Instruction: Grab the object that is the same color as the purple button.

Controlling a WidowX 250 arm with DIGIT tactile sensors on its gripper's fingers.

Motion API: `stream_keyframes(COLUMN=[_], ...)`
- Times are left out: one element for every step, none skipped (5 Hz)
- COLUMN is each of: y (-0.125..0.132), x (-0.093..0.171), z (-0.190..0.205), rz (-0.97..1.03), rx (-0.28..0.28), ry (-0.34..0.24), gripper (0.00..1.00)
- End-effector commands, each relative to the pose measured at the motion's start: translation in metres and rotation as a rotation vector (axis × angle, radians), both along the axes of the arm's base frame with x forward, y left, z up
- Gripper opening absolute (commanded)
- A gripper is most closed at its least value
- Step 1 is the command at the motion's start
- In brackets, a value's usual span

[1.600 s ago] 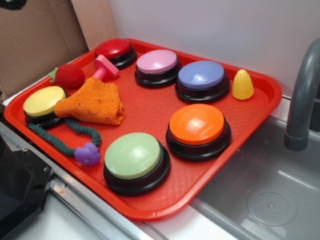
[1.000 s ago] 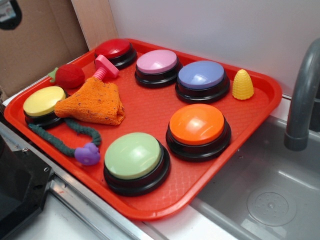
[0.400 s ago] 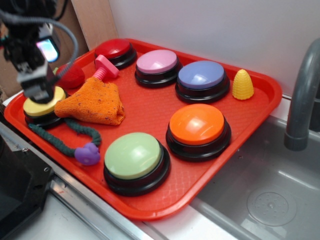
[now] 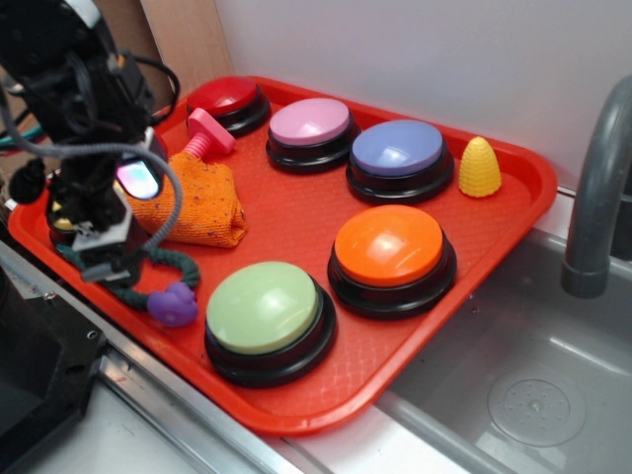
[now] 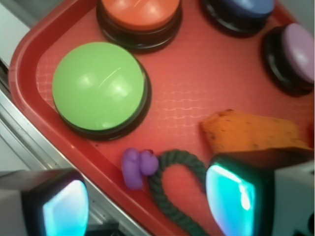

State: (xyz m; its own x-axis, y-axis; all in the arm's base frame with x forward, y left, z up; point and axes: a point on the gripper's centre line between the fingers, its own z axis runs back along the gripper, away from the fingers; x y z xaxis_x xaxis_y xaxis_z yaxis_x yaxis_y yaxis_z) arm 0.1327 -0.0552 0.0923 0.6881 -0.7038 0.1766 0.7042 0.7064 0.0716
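The object, a small lumpy purple toy (image 4: 174, 303) (image 5: 138, 167), lies near the tray's front edge, touching the end of a dark green rope loop (image 4: 148, 259) (image 5: 172, 191). The purple button (image 4: 398, 148) (image 5: 246, 7) sits at the back of the tray. My gripper (image 4: 118, 212) (image 5: 147, 201) hovers over the tray's left end, above the rope and a little left of the toy. It is open, with nothing between its fingers. In the wrist view the toy lies between the two glowing pads (image 5: 231, 196), slightly ahead of them.
The red tray (image 4: 296, 420) holds green (image 4: 263, 306), orange (image 4: 390, 245), pink-lilac (image 4: 310, 121) and red (image 4: 223, 96) buttons, an orange cloth (image 4: 202, 202), a pink bolt (image 4: 207, 128) and a yellow cone (image 4: 480, 166). A sink and faucet (image 4: 597, 197) are on the right.
My gripper came into view at the upper left, then moved down and right, from over the yellow button to above the green rope. It now hides the yellow button and the red toy.
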Motion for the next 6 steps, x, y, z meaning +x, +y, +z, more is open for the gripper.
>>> stream_keyframes(y=[-0.004,-0.004,-0.004,-0.001,0.002,0.008], x=[0.004,0.002,0.004,0.007,0.009,0.010], z=[-0.032,-0.039,-0.051,-0.054,-0.055,-0.059], rz=[-0.098,-0.128,-0.133,-0.116,-0.105,-0.083], rx=[0.000,-0.002,0.024,0.001,0.010,-0.004], ry=[0.039,0.038,0.056,0.066,0.070,0.085], gripper=[1.00,1.00,1.00,1.00,1.00,1.00])
